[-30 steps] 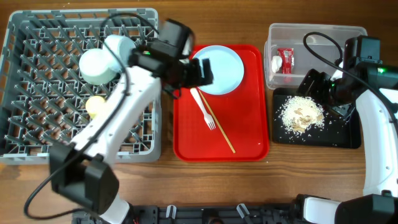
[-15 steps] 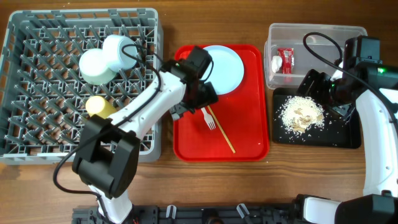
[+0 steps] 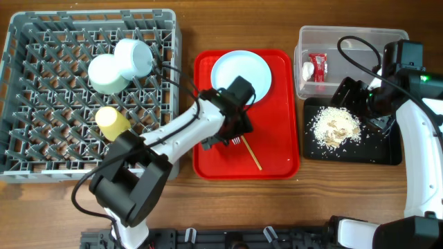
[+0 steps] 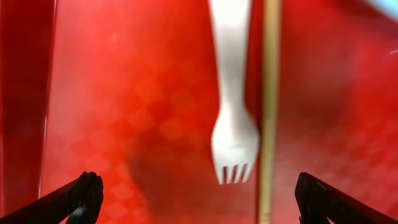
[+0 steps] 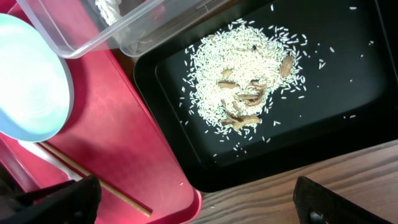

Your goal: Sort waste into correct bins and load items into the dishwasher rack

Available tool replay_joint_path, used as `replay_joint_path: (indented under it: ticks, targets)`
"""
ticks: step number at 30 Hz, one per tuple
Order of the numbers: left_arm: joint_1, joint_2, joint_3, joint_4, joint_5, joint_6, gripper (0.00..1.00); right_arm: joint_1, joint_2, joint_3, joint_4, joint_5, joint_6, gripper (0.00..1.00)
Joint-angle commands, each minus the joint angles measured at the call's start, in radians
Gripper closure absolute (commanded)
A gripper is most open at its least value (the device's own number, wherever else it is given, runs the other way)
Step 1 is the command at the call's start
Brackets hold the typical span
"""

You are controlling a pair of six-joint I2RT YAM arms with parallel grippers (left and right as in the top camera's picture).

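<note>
My left gripper (image 3: 225, 140) hangs open low over the red serving tray (image 3: 277, 149). In the left wrist view the white fork (image 4: 233, 124) and a wooden chopstick (image 4: 269, 112) lie between its spread fingers (image 4: 82, 196), untouched. The pale blue plate (image 3: 241, 76) sits at the tray's far end. Two pale bowls (image 3: 114, 68) and the yellow cup (image 3: 111, 121) rest in the grey dishwasher rack (image 3: 41, 149). The clear tub (image 3: 353, 38) holds the red wrapper (image 3: 318, 66) and white scrap (image 3: 307, 70). Food scraps (image 3: 334, 126) lie on the black tray (image 3: 381, 152). My right gripper (image 3: 356, 100) is open above that tray, empty.
The rack stands at the left, the red tray in the middle, and the tub with the black tray at the right. Bare wooden table (image 3: 325, 200) runs along the front edge. A black cable (image 3: 360, 52) loops over the tub.
My left arm moved from above the plate's left edge and came down toward the near side over the fork and chopsticks. The right arm has not moved.
</note>
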Motion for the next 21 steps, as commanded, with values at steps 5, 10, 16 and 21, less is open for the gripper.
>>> replay_joint_path:
  ticks: [5, 10, 16, 21]
  targets:
    - [-0.017, 0.021, -0.014, 0.000, -0.108, -0.055, 0.01, -0.002, -0.022, 0.009, -0.008, -0.010, -0.014, 0.00]
    - [-0.017, 0.038, -0.014, 0.000, -0.109, -0.054, 0.01, -0.002, -0.022, 0.009, -0.009, -0.010, -0.014, 0.00]
    - [-0.017, 0.069, -0.014, -0.009, -0.109, -0.054, 0.01, -0.002, -0.022, 0.009, -0.009, -0.010, -0.013, 0.00]
    - [-0.017, 0.074, -0.014, -0.020, -0.108, -0.054, 0.18, -0.002, -0.022, 0.009, -0.009, -0.010, -0.014, 0.00]
